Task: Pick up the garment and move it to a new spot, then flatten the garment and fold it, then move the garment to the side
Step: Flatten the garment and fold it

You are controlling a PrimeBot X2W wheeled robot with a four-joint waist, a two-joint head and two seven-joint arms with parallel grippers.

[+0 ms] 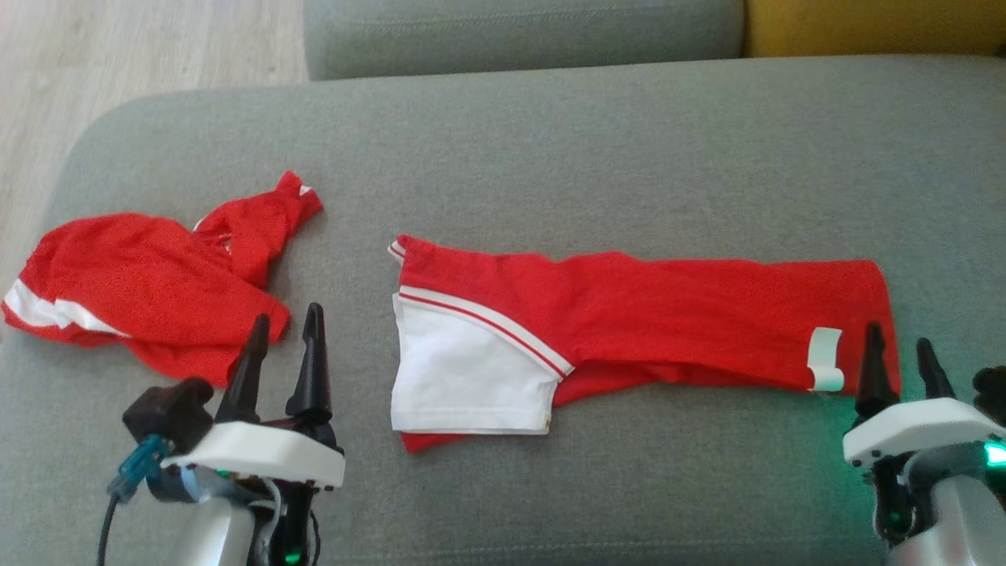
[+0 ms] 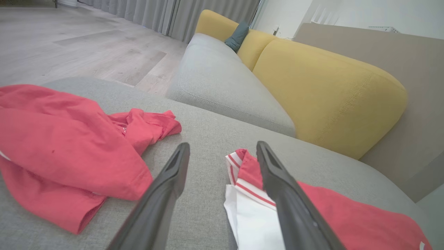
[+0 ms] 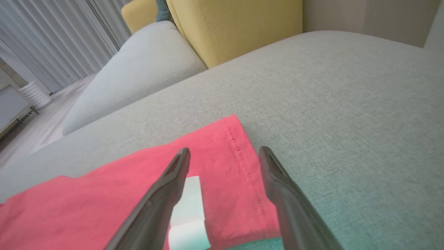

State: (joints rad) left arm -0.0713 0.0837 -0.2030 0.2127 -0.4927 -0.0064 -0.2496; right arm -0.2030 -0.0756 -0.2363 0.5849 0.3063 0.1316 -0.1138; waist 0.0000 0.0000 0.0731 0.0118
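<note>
A red garment (image 1: 644,314) with a white sleeve and white trim lies folded into a long strip across the grey sofa cushion (image 1: 550,157). Its sleeve end (image 2: 249,194) shows between and beyond my left fingers, and its hem with a white label (image 3: 215,166) lies under my right fingers. My left gripper (image 1: 287,330) hovers open between this garment and a crumpled red one, holding nothing. My right gripper (image 1: 900,350) stands open at the garment's right hem, empty, as the right wrist view (image 3: 223,152) also shows.
A second red garment (image 1: 149,283) with white bands lies crumpled at the cushion's left end, also in the left wrist view (image 2: 69,146). Another grey cushion (image 1: 519,31) and a yellow backrest (image 2: 326,90) lie beyond. Wooden floor (image 1: 118,47) is past the left edge.
</note>
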